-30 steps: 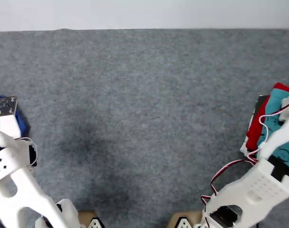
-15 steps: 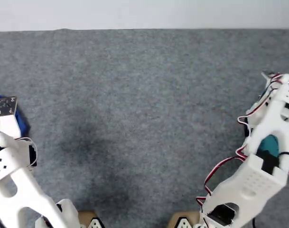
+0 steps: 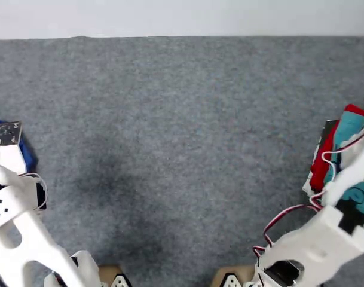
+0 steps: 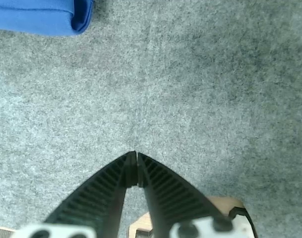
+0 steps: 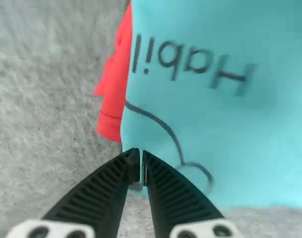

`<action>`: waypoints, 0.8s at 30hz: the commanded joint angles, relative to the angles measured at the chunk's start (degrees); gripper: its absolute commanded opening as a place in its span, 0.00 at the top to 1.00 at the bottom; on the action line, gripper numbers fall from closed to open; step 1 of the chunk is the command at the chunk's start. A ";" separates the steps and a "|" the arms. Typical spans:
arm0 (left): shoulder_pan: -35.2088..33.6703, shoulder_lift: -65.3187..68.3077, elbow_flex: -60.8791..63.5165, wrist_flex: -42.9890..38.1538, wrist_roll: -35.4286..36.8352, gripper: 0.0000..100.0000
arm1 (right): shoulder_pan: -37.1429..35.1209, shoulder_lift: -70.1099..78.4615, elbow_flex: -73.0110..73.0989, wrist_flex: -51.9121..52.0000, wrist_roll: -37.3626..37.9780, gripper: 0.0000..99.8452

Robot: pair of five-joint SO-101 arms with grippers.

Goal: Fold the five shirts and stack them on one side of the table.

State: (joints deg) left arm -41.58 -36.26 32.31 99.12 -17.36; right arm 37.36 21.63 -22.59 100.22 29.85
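A stack of folded shirts (image 3: 337, 149) lies at the table's right edge, a teal shirt (image 5: 210, 99) with dark print on top and a red shirt (image 5: 113, 94) under it. My right gripper (image 5: 140, 157) hangs shut and empty just above the teal shirt's edge. The right arm (image 3: 325, 233) covers part of the stack in the high view. A blue shirt (image 4: 41, 15) lies at the left edge, partly under the left arm (image 3: 14, 209). My left gripper (image 4: 136, 163) is shut over bare grey felt, apart from the blue shirt.
Grey felt (image 3: 182, 131) covers the table, with a white wall along the far edge. Red and white cables (image 3: 289, 215) loop off the right arm. The arm bases (image 3: 170, 278) stand at the near edge.
The right arm swung out over the stack half a second ago and has moved to the right and a little lower. The left arm has not moved.
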 commanded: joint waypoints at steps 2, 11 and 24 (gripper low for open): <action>0.35 -0.97 -0.13 0.53 -0.44 1.00 | -1.54 4.26 -0.18 1.71 0.62 0.99; 0.35 -0.88 -0.13 0.44 -0.44 1.00 | -3.38 0.04 -11.52 1.27 0.62 0.99; 0.35 -1.23 -1.54 0.44 -0.35 1.00 | -5.23 3.38 -16.79 -13.05 -5.10 0.99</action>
State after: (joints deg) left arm -41.58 -36.26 32.31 99.12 -17.36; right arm 33.76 27.69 -34.55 85.27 28.97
